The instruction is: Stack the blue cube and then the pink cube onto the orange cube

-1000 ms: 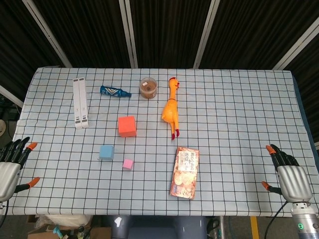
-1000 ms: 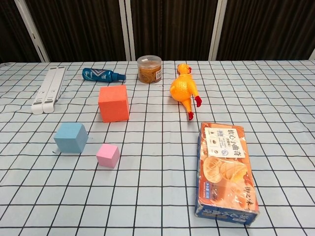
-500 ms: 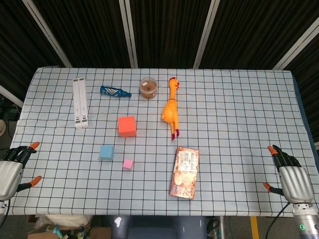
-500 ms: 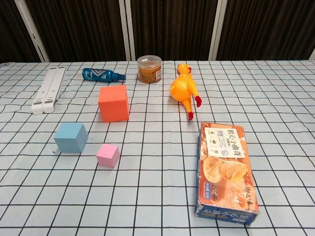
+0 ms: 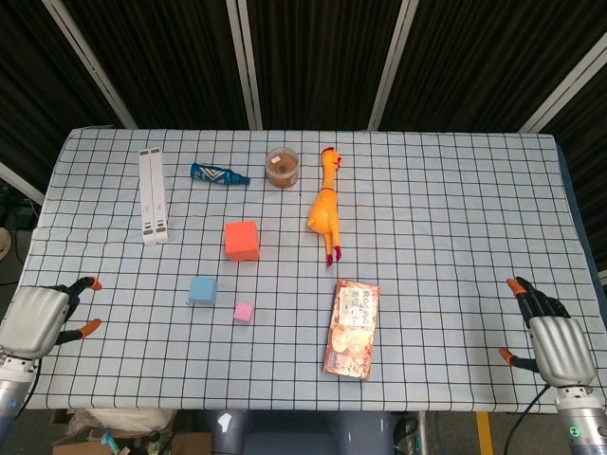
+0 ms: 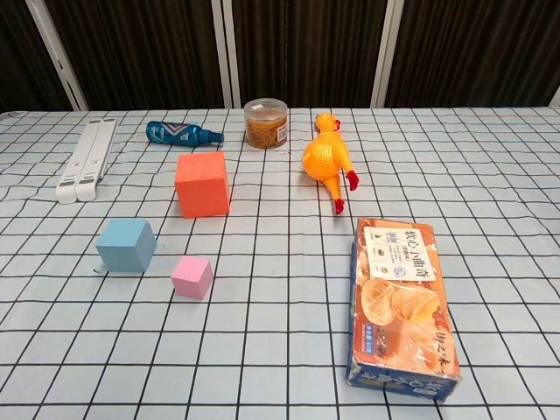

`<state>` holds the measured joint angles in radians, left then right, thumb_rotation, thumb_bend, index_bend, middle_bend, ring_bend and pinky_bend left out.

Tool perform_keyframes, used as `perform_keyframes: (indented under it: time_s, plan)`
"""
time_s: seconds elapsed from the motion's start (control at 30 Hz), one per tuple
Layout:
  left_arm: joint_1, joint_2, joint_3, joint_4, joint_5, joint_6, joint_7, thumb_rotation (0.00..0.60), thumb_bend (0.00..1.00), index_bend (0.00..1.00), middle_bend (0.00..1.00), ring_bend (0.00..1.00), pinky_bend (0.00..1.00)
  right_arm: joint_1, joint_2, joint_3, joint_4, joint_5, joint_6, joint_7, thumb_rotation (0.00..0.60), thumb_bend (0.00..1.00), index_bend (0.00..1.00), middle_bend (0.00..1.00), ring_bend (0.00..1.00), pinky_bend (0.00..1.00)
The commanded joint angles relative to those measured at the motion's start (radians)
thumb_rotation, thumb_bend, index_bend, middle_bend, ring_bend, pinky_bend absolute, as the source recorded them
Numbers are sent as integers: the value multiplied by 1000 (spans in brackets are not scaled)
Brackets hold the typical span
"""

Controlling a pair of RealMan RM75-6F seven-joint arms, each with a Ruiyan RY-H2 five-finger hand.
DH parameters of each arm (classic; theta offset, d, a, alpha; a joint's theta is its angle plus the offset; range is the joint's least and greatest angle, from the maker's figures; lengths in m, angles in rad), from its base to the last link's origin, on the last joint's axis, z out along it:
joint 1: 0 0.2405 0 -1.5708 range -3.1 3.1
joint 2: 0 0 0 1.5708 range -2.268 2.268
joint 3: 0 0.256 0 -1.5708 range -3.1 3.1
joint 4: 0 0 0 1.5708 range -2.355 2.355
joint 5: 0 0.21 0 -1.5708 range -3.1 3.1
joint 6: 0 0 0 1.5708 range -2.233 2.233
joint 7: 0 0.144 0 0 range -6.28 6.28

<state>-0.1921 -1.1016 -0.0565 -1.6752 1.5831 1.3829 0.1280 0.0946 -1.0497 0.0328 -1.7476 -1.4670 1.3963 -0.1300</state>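
On the worktop (image 5: 455, 190), spread with a checked cloth, nothing is stacked yet: the orange cube (image 5: 242, 240) sits left of centre, the blue cube (image 5: 202, 289) nearer the front and a little to its left, and the pink cube (image 5: 244, 312) just beside the blue one, to its right and nearer the front. All three rest apart from one another.

The left arm is moving in from its front corner; the right arm waits at the other. The left robot hand (image 5: 43, 318) is by the left edge, holding nothing, fingers apart and pointing inward toward the cubes. The right robot hand (image 5: 550, 336) is near the right edge, also empty with fingers spread; it is well apart from every cube.

The step in hand looks like the reach for the blue cube, and the left robot hand is the nearer one. A grip across two opposite side faces, coming from above, should keep the cube level so it can be set squarely on the orange top. The pink cube stands close by, so the fingers ought to come down without nudging it.

Around them: a biscuit box (image 5: 352, 328) lies to the right of the pink cube, a rubber chicken (image 5: 323, 206) beside the orange cube, a white folded stand (image 5: 153, 194) at far left, a blue bottle (image 5: 219, 174) lying on its side and a small round jar (image 5: 283, 167) behind. None blocks the path from the left.
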Motion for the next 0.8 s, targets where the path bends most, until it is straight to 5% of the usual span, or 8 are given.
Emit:
perform_keyframes:
  time_s: [0.03, 0.27, 0.4, 0.8]
  plan:
    - [-96, 42, -49, -92, -121, -168, 44, 600, 0, 212, 945, 759, 862, 1, 1, -2, -3, 0, -4, -3, 600, 129, 44, 91, 178, 213]
    - [-222, 89, -91, -163, -336, -391, 195, 600, 0, 125, 933, 758, 865, 0, 7, -3, -8, 7, -7, 0, 600, 128, 44, 91, 178, 213]
    - [-284, 78, -104, -192, -451, -460, 276, 600, 0, 172, 932, 758, 867, 2, 8, -4, -8, 13, -16, 3, 600, 129, 44, 90, 180, 213]
    - [-412, -57, -119, -211, -685, -482, 395, 600, 0, 238, 930, 755, 869, 10, 10, -6, -4, 24, -39, 13, 600, 129, 44, 91, 182, 213]
